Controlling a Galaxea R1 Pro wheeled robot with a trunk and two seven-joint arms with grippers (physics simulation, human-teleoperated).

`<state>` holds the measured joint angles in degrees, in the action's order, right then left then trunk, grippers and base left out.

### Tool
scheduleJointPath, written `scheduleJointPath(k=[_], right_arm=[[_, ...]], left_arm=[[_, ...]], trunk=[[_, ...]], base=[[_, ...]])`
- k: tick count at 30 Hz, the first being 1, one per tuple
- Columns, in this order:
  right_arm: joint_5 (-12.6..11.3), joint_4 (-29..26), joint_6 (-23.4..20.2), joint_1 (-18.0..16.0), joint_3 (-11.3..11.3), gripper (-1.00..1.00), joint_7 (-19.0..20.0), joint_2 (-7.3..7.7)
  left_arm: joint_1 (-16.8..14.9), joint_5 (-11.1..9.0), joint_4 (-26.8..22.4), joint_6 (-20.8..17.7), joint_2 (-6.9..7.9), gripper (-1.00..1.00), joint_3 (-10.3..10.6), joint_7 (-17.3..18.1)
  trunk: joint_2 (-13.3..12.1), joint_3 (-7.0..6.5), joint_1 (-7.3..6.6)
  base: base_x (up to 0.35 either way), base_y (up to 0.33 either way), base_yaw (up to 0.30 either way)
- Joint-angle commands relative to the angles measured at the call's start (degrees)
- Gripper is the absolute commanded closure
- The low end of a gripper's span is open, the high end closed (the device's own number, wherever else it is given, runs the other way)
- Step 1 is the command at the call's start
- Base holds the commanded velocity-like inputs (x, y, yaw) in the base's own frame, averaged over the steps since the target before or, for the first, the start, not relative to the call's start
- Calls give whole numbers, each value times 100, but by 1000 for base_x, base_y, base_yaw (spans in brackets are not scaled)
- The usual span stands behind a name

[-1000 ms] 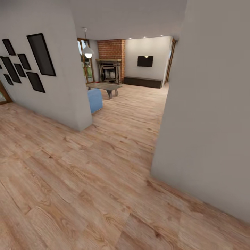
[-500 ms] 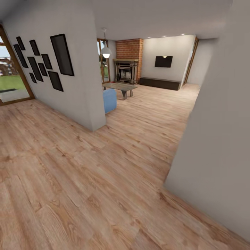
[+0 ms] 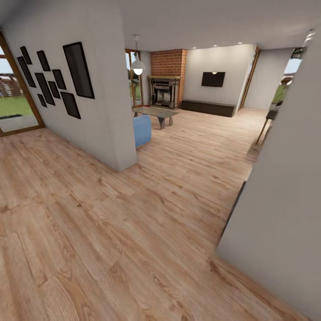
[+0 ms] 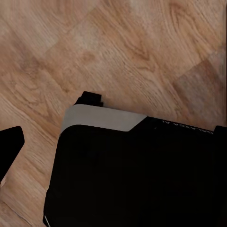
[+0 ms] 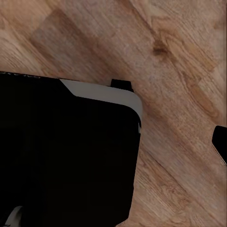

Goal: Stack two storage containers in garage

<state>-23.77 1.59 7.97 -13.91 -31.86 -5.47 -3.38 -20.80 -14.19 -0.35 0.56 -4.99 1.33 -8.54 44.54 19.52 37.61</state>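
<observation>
At far left, a glass door showed grass, then black frames hung on a white wall. Beyond lay the living room: blue sofa, low table, brick fireplace. Both wrist views faced the robot's black base over wood-plank floor; whether the grippers were spread or closed could not be told.

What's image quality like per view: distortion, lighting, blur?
Head view: wide-angle stretch, the near grey wall leans and floor planks fan out; even light, lit pendant lamp, bright glass doors. Left wrist view: sharp wood grain, dark robot body nearly featureless. Right wrist view: same, black body underexposed.
</observation>
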Motion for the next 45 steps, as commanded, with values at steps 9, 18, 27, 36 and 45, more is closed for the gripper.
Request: scheduleJointPath(k=[9, 18, 27, 36, 45], right_arm=[[-49, 17, 36, -6, -48, -100, -7, -5], [-49, 17, 35, -6, -48, -100, -7, -5], [-43, 17, 37, -6, -48, -100, -7, -3], [-43, 17, 30, -6, -48, -100, -7, -5], [-40, 17, 30, -6, -48, -100, -7, -5]], left_arm=[[-3, -40, 1, -2, -2, -100, 17, -16], [-3, -40, 0, -3, -2, -100, 17, -16], [4, -39, 12, -16, 86, -100, 17, 63], [698, -57, 8, 105, 383, -100, 13, 897], [735, -57, 8, 288, 435, -100, 14, 907]], trunk=[[5, 6, 4], [5, 6, 4], [5, 6, 4], [5, 6, 4], [5, 6, 4]], base=[[319, 0, 0], [319, 0, 0], [319, 0, 0], [319, 0, 0], [319, 0, 0]])
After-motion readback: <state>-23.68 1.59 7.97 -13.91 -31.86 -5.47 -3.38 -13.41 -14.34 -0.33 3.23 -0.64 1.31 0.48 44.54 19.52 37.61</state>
